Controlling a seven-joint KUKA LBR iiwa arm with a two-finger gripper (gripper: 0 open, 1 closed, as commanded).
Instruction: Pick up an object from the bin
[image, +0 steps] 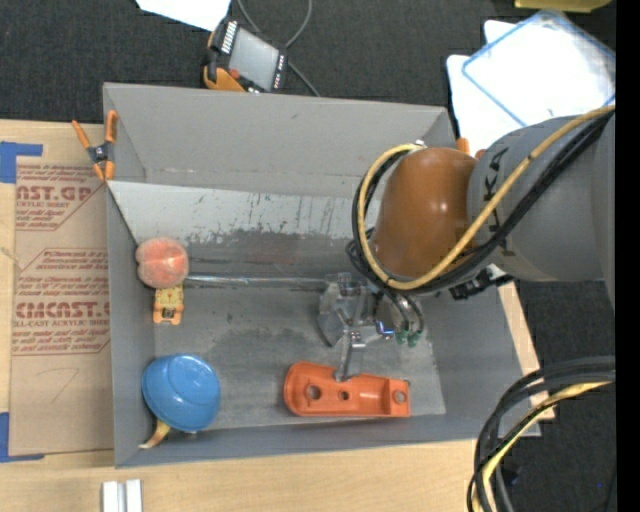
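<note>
My gripper (347, 342) hangs in the right half of the bin, under the arm's orange-brown cover. It is just above the upper edge of a flat orange plastic piece (345, 391) with holes in it. That piece lies lengthwise near the bin's front wall. I see nothing held in the gripper. Whether the gripper touches the orange piece I cannot tell.
A peach-coloured ball (161, 262) rests at the left wall, and a small yellow-orange toy (168, 305) lies just below it. A blue round bowl-like thing (181, 391) fills the front left corner. The arm and its cables cover the bin's right side.
</note>
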